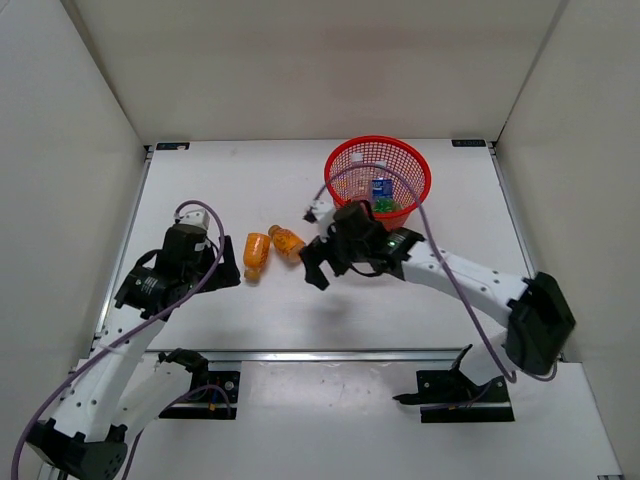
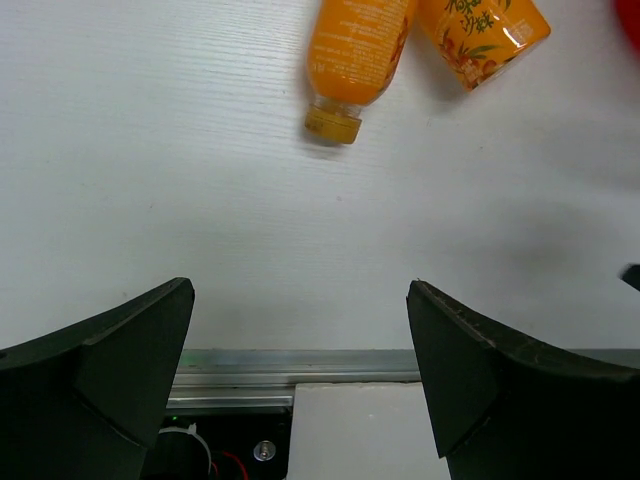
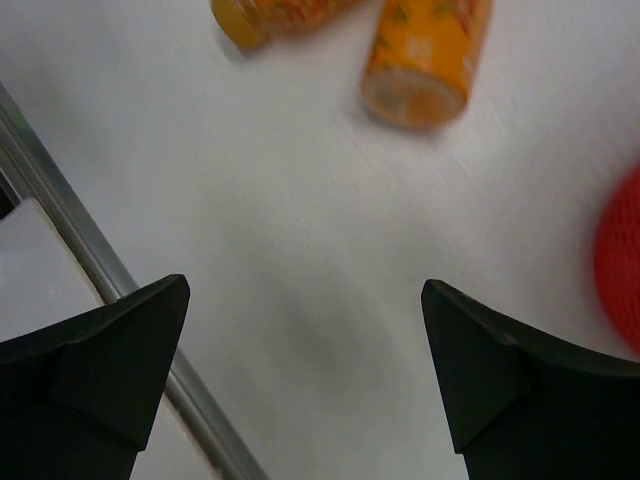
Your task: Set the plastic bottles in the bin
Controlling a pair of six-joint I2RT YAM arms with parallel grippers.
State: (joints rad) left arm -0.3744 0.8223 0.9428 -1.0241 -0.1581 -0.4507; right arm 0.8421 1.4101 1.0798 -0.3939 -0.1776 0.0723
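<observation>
Two orange bottles lie on the white table side by side: one (image 1: 256,256) with its cap toward the near edge, the other (image 1: 287,242) just to its right. Both show in the left wrist view (image 2: 355,50) (image 2: 482,30) and the right wrist view (image 3: 262,15) (image 3: 425,55). The red mesh bin (image 1: 378,150) stands at the back right and holds a blue-labelled bottle (image 1: 382,187) and a green one (image 1: 385,205). My left gripper (image 1: 222,262) (image 2: 300,330) is open and empty, left of the orange bottles. My right gripper (image 1: 312,265) (image 3: 305,330) is open and empty, just right of them.
White walls enclose the table on three sides. A metal rail (image 1: 330,353) runs along the table's near edge, also in the left wrist view (image 2: 300,365). The bin's red side shows at the right edge of the right wrist view (image 3: 620,260).
</observation>
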